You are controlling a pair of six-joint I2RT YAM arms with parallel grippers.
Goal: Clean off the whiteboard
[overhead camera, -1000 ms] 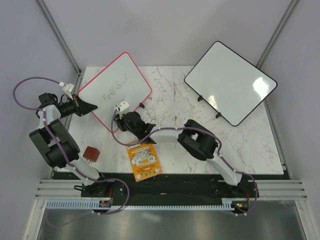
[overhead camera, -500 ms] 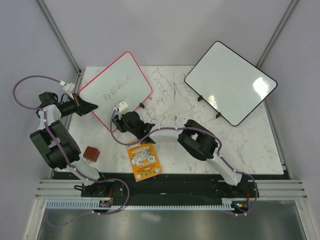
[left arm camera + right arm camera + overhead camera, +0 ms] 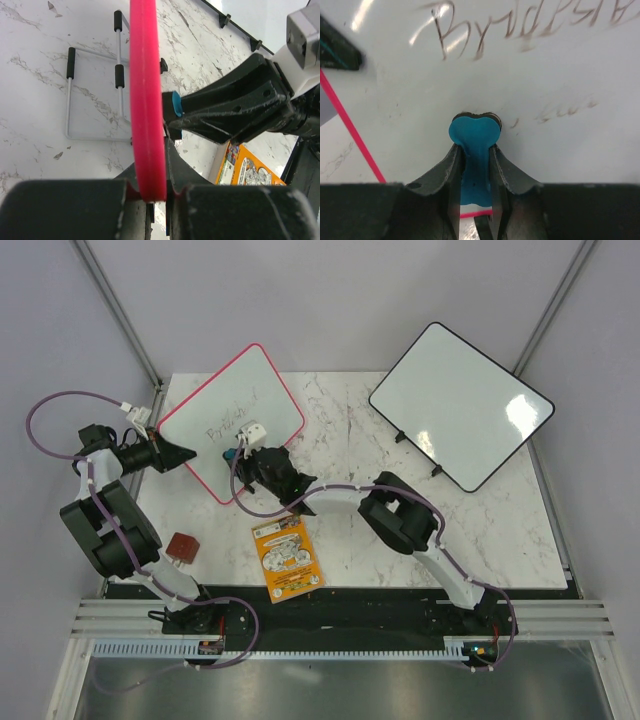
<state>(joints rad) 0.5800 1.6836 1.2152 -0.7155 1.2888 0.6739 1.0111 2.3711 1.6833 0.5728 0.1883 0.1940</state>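
The whiteboard (image 3: 228,412), white with a pink frame, stands tilted at the table's back left and bears dark handwriting (image 3: 520,25). My left gripper (image 3: 185,452) is shut on its left edge. In the left wrist view the pink frame (image 3: 147,100) runs edge-on between that gripper's (image 3: 150,192) jaws. My right gripper (image 3: 241,456) is shut on a blue eraser (image 3: 474,134). The eraser's dark pad presses flat on the board below the writing, near a few faint smudges (image 3: 565,110). The same eraser (image 3: 176,104) shows beside the frame in the left wrist view.
A larger black-framed whiteboard (image 3: 460,405) stands at the back right. An orange booklet (image 3: 288,558) lies near the front edge, and a red-brown block (image 3: 183,545) sits at the front left. The pink board's wire stand (image 3: 95,95) rests on the marble table (image 3: 480,520).
My right gripper has moved up and away from the board's lower edge onto its face, bringing the eraser under the writing. The left gripper keeps its hold.
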